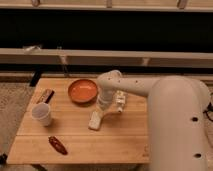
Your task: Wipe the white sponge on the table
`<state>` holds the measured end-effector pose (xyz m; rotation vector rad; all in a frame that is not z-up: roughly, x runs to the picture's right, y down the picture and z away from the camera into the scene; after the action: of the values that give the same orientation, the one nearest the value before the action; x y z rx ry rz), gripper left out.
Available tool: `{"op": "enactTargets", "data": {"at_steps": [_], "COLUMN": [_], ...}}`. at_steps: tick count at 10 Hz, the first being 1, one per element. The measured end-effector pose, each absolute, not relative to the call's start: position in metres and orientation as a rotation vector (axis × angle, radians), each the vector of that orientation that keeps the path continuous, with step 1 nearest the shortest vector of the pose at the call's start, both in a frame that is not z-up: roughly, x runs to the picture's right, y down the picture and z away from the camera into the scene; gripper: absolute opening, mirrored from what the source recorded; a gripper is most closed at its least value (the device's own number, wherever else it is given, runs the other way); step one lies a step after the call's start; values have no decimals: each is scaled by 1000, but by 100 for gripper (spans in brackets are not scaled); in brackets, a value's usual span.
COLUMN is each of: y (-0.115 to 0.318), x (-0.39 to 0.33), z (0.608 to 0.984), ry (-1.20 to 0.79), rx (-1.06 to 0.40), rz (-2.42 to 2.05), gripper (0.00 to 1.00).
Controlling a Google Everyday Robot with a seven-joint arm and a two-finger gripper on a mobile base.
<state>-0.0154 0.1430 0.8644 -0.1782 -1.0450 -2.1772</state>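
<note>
The white sponge (pixel 95 121) lies slanted on the light wooden table (pixel 125 137), just in front of the orange bowl. My gripper (pixel 103 112) points down from the white arm that reaches in from the right. It sits on the sponge's upper right end and is shut on it. The sponge's lower left end rests on the tabletop.
An orange bowl (pixel 82 91) stands behind the sponge. A white-and-yellowish tube-like item (pixel 120 101) lies right of the gripper. A white cup (pixel 42 114) and a dark bar (pixel 46 96) are at the left. A red-brown item (pixel 57 145) lies near the front left edge.
</note>
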Motion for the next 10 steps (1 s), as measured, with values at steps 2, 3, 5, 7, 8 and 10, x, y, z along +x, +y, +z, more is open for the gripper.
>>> {"op": "enactTargets", "data": {"at_steps": [2,3,5,7,8,10], "y": [135,131,132,142,142,141], "x": [-18,-13,5,26,28,27], "z": [874,881,887,884,884,884], "ry": [-1041,-1034,-1022,-1018,-1019,-1018], "rx": [-209,-236,-274,-299,-303,-303], "rz": [-2178,-2165,-2158,-2158,-2158,-2164], "gripper": [0,0,0,0,0,0]}}
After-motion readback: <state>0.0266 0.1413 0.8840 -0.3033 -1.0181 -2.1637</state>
